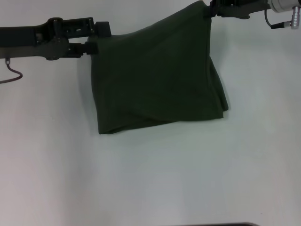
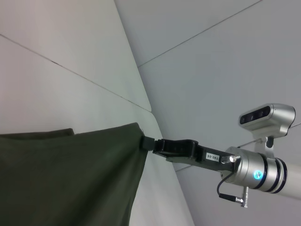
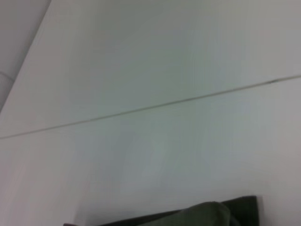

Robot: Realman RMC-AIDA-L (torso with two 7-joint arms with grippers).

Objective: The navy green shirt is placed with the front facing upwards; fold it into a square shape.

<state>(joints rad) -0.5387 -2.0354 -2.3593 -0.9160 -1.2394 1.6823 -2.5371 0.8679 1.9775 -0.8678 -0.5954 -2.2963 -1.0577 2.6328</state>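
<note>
Pinching the cloth at one upper corner, the right arm holds the navy green shirt [image 1: 157, 77] lifted above the white table [image 1: 150, 183]. The left gripper [image 1: 91, 46] is open at the corner at about ten o'clock of the head view; the right gripper [image 1: 209, 12] is clamped on the opposite corner at about one o'clock, noticeably higher in that view, so the top edge slopes upward toward the right arm. In the left wrist view the right gripper [image 2: 146, 142] shows across the span, its black jaws closed on the taut fabric edge [image 2: 70, 179].

The garment already looks doubled: it hangs as a compact, roughly rectangular panel with loose layers overlapping along its lower hem near five and seven o'clock. Only plain dark green cloth is visible; no lettering shows. Whether the hem touches the table cannot be told.

Judging from this, the fold is midway, with the shirt being carried or draped for a further fold. The next move likely calls for opening the right gripper, then closing it again.
</note>
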